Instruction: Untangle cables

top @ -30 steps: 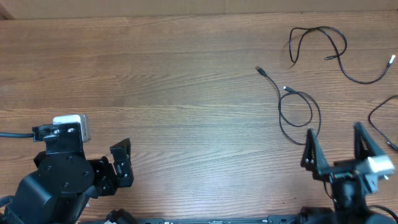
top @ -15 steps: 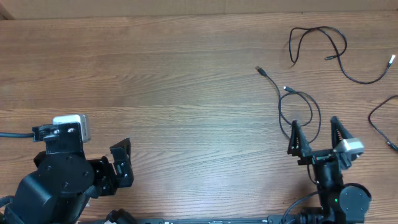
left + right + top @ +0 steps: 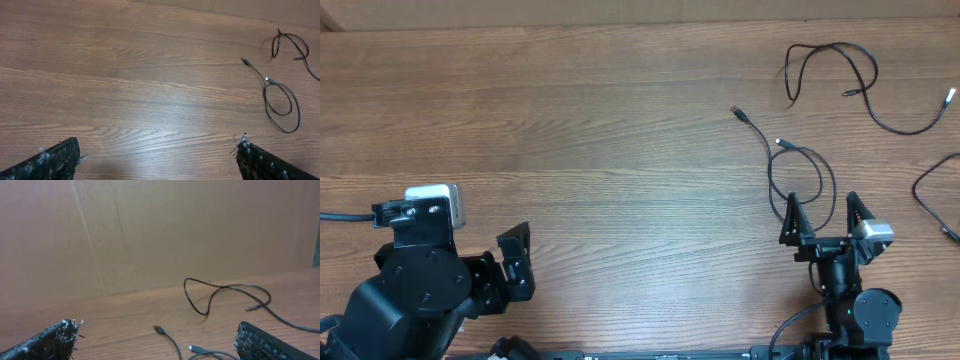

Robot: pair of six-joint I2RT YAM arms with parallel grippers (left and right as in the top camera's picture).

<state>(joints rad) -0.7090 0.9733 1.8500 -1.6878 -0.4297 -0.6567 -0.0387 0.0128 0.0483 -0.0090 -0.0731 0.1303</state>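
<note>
- Presently, the left gripper [image 3: 524,262] sat high over the near left part of the wooden table [image 3: 580,130]. Its jaws were spread wide and held nothing.
- In the left wrist view, its fingertips [image 3: 55,159] showed at the bottom corners, with bare wood between them.
- The right gripper [image 3: 822,214] stood at the near right of the table. Its jaws were likewise wide apart and empty, pointing toward the far edge.
- The looped cable [image 3: 817,170] lay just beyond the right gripper. One dark plug lay out toward the table's middle, and the cord ran from it into a single loop. A pale-tipped plug lay at the top of that loop.
- From overhead, the near arc of the loop passed under the right gripper's fingers. Whether they touched it could not be told.
- The second cable [image 3: 865,75] lay in loose open curves at the far right corner, with a light tip close to the right edge. It was well apart from the looped cable.
- The third cable [image 3: 923,195] lay at the right edge, beside the right gripper, and was only partly in frame.
- No cable was seen crossing another.
- In the right wrist view, a plain brown panel [image 3: 150,230] stood behind the table's far edge. The second cable arched before it.
</note>
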